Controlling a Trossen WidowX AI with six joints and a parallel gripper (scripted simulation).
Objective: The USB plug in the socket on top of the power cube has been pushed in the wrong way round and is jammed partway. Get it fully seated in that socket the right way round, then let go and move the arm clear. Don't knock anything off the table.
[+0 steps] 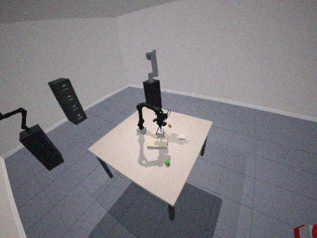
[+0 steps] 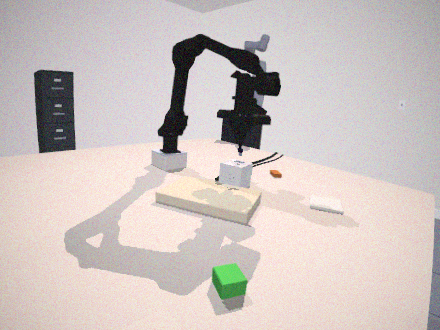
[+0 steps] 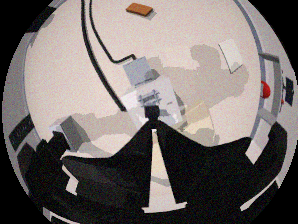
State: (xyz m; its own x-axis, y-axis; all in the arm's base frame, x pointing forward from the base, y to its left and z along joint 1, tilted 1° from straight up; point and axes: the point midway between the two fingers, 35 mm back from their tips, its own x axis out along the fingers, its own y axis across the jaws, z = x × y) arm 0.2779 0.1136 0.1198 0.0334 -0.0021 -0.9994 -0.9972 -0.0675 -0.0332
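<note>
The white power cube [image 1: 161,133] [image 2: 234,174] [image 3: 167,92] stands on the table behind the pale board, with slots on its top. My gripper [image 2: 240,146] [image 3: 153,124] is shut on the small dark USB plug [image 2: 240,151] [image 3: 152,112]. The plug points down, its light metal tip in the air a little above the cube's top in the exterior view. The cube looks turned relative to the fingers in the wrist view. The plug's way round and the inside of the socket cannot be made out.
A pale board [image 1: 155,147] [image 2: 175,193] lies in front of the cube. Black cables [image 2: 269,159] [image 3: 88,45] run behind it, one to a grey block [image 3: 136,70]. An orange block [image 2: 275,173] [image 3: 139,9], a white slab [image 2: 326,204] [image 3: 231,56] and a green cube [image 1: 167,163] [image 2: 230,281] are around.
</note>
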